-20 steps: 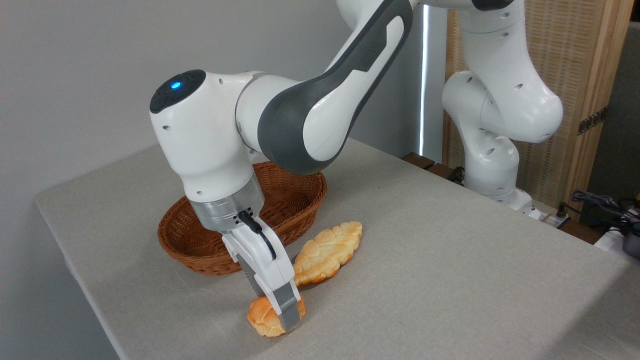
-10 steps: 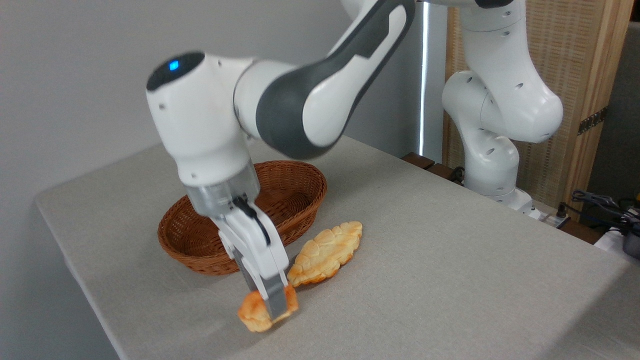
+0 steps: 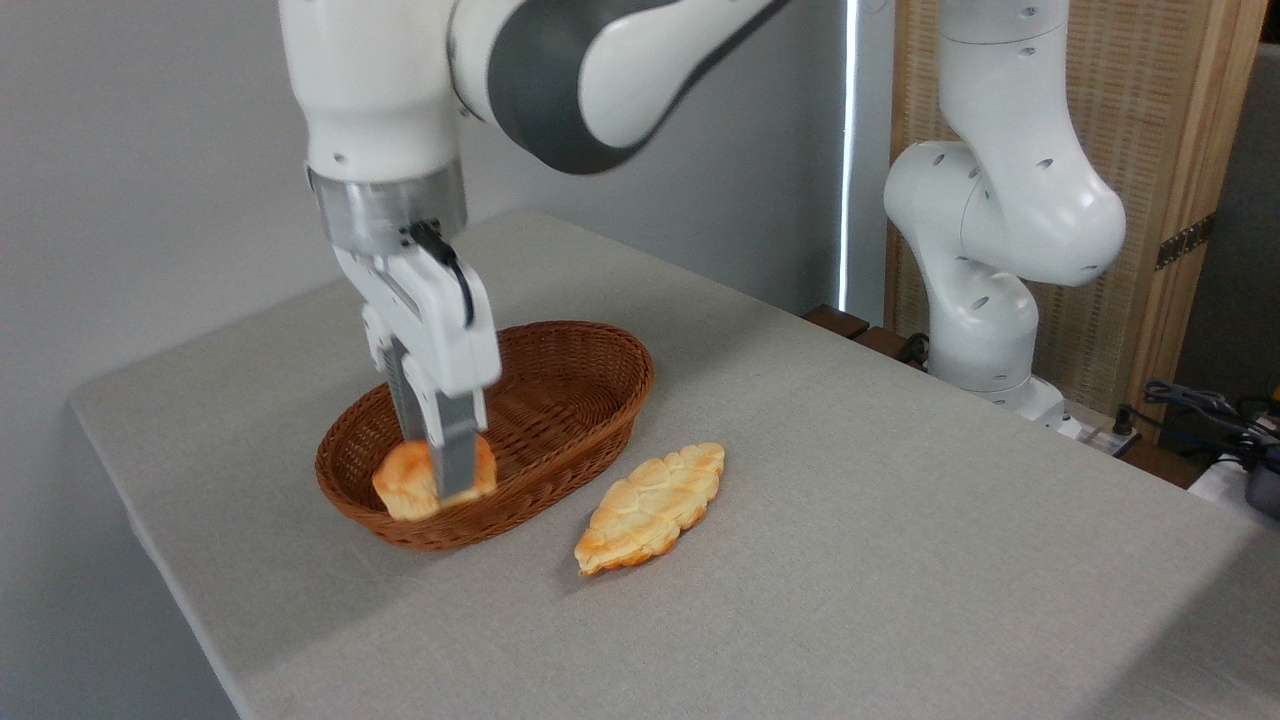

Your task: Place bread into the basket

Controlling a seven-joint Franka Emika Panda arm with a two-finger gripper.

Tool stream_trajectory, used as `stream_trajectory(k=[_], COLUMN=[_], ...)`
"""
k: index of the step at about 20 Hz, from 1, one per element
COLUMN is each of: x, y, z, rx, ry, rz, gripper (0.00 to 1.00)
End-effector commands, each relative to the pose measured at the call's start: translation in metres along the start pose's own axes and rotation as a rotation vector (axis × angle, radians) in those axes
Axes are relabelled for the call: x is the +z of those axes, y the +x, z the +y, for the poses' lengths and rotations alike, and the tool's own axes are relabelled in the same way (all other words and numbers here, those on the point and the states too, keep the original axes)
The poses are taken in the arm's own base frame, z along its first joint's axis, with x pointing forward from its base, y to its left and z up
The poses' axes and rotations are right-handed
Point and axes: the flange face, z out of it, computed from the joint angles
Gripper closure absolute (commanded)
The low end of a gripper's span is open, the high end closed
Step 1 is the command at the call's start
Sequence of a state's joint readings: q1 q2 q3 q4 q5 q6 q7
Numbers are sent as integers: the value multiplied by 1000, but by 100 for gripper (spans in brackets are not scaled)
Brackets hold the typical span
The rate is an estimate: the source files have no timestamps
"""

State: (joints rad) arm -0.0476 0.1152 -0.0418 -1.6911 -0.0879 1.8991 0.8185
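Observation:
My gripper (image 3: 440, 478) is shut on the bread (image 3: 405, 482), a small round orange-golden bun, and holds it in the air. The bun hangs in front of the near left part of the basket (image 3: 590, 370), an oval reddish-brown wicker basket. Whether the bun is inside the rim or just above it, I cannot tell. The near finger covers the bun's middle.
A longer, paler leaf-shaped flat loaf (image 3: 650, 507) lies on the grey tablecloth just right of the basket. The table's front left edge (image 3: 160, 560) runs close to the basket. The arm's white base (image 3: 985, 330) stands at the back right, with cables (image 3: 1200, 405) beyond it.
The gripper has lifted the bun off the table and carried it up and to the left, from beside the flat loaf to the basket's near left part.

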Motion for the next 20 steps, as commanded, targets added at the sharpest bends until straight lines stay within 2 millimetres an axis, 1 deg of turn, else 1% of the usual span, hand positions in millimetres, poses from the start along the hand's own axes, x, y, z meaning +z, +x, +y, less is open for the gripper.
stream_trajectory(k=[1, 4, 7, 11, 14, 15, 16, 17, 19, 20], x=[6, 10, 13, 13, 7, 5, -1, -7, -28, -32], y=[25, 30, 29, 29, 24, 20, 11, -1, -23, -36], z=[29, 42, 47, 47, 41, 37, 28, 17, 2, -9], rx=[13, 35, 38, 38, 23, 18, 1, -27, -59, -88], ry=[-38, -69, -96, -95, -84, -76, -65, -55, -22, -15], rz=[1, -25, -50, -51, -46, -48, -46, -42, -23, -22], gripper=[0, 0, 0, 0, 0, 0, 0, 0, 0, 0])
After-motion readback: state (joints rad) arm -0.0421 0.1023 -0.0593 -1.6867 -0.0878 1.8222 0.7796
